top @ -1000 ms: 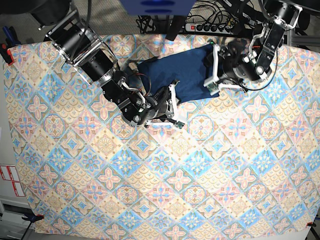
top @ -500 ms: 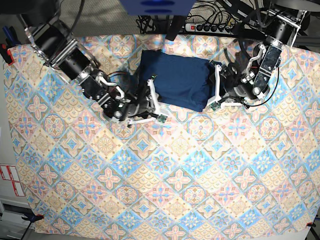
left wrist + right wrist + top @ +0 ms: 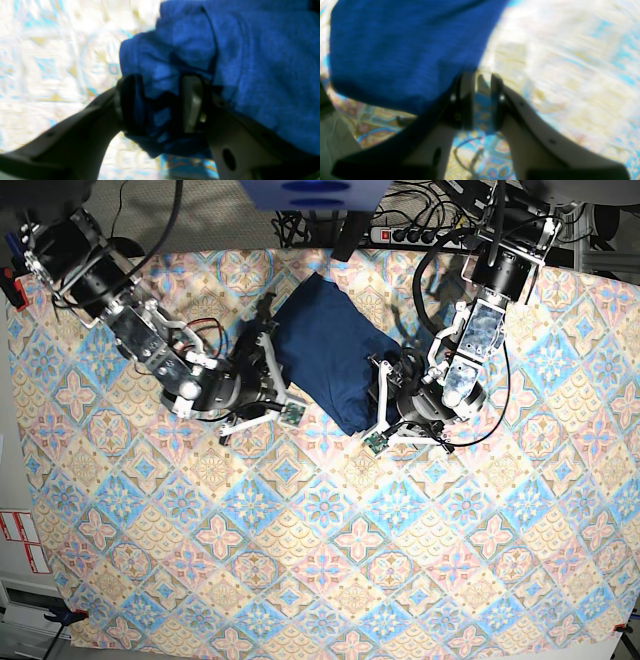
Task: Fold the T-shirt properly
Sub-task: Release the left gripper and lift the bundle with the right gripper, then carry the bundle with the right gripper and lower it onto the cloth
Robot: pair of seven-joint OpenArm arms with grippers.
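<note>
The T-shirt (image 3: 325, 345) is a dark navy bundle lying slantwise on the patterned tablecloth (image 3: 300, 510) at the far middle. My left gripper (image 3: 372, 406) sits at the bundle's near right corner. In the left wrist view it (image 3: 160, 105) is part open around a bunched fold of the T-shirt (image 3: 250, 62). My right gripper (image 3: 280, 375) stands at the bundle's left edge. In the right wrist view it (image 3: 481, 100) shows a narrow gap with only tablecloth in it, and the T-shirt (image 3: 402, 50) lies just left of its fingers (image 3: 466, 100).
A power strip and cables (image 3: 420, 235) lie off the table's near left corner. A blue box (image 3: 315, 192) stands at the top middle. The tablecloth stretches bare toward the near edge.
The left gripper has moved left and nearer, dragging its side of the T-shirt, so the flat rectangle is now a narrower slanted bundle. The right gripper has drawn back to the left.
</note>
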